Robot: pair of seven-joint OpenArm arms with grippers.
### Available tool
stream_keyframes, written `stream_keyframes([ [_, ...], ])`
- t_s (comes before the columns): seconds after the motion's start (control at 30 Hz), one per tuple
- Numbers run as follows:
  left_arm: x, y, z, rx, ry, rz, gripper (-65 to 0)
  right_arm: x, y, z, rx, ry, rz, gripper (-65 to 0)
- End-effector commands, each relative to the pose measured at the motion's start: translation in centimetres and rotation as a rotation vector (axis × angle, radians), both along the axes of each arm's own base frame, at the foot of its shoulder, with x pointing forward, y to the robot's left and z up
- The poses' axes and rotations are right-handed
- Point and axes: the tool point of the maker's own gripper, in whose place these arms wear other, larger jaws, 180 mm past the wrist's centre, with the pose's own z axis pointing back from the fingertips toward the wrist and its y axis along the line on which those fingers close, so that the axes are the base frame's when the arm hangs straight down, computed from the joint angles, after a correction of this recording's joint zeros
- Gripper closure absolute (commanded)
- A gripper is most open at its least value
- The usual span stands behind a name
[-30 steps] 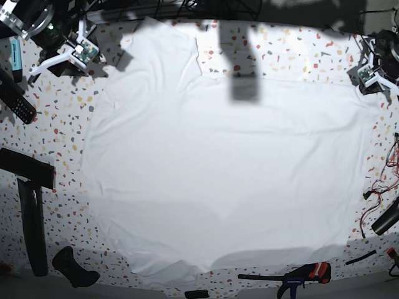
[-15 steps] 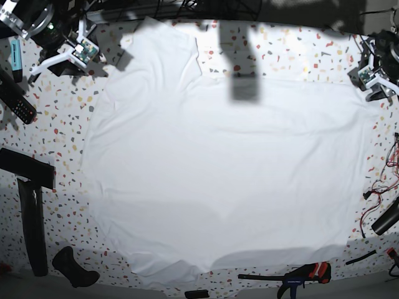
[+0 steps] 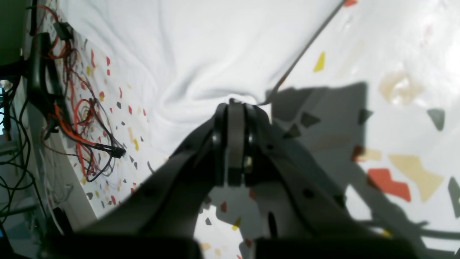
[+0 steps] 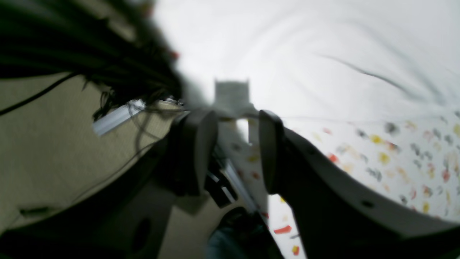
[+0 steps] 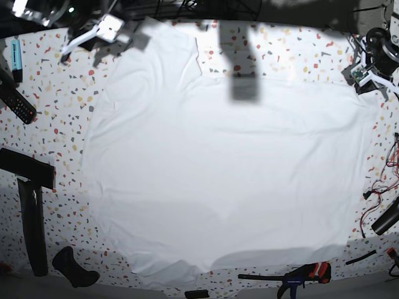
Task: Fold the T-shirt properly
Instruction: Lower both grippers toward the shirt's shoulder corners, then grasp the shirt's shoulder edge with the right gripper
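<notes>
- Right now we are looking at the T-shirt lying spread flat over most of the speckled table, with one short sleeve reaching up toward the far edge in the base view.
- We are seeing the left gripper with its jaws pressed together, right at a corner of the white cloth; the fabric is bunching into folds that run toward the tips.
- We cannot tell for sure whether cloth is actually pinched between those jaws, since the tips are hiding the contact.
- In the base view this same gripper is sitting at the shirt's right far corner.
- We are seeing the right gripper with its fingers standing apart and nothing between them; its view is blurred.
- It is hanging over the table's edge, with the shirt lying beyond it, and in the base view it is near the far left corner, just beside the sleeve.
- A tangle of red and black wires is lying on the table beside the shirt's edge in the left wrist view.
- A black and red clamp is resting near the shirt's near edge.
</notes>
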Motion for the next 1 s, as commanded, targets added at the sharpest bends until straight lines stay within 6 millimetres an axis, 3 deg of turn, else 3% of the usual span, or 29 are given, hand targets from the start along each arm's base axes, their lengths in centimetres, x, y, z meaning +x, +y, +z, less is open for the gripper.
stream_keyframes([
  [0.0, 0.3, 0.0, 0.6, -0.005, -0.009, -0.013, 0.0, -0.3, 0.5, 0.1, -0.015, -0.015, 0.039, -27.3],
  [0.13, 0.3, 0.0, 0.6, -0.005, -0.009, -0.014, 0.0, -1.2, 0.8, -1.3, -0.163, -0.080, 0.175, -35.1],
  [0.23, 0.3, 0.0, 0.6, -0.005, -0.009, -0.014, 0.0, -0.9, 2.2, -1.4, -0.163, -0.131, 0.238, -35.0],
  [0.47, 0.3, 0.0, 0.6, -0.004, -0.007, -0.013, 0.0, -0.6, 2.6, -5.4, -0.231, -0.129, 0.275, -34.9],
  [0.57, 0.2, 0.1, 0.5, -0.002, -0.004, -0.012, 0.0, -1.1, 2.4, -6.6, -0.280, -0.123, 0.315, -34.9],
  [0.97, 0.1, 0.1, 0.5, -0.004, -0.001, -0.013, 0.0, -1.3, 1.1, -8.4, -0.323, -0.110, 0.276, -34.8],
])
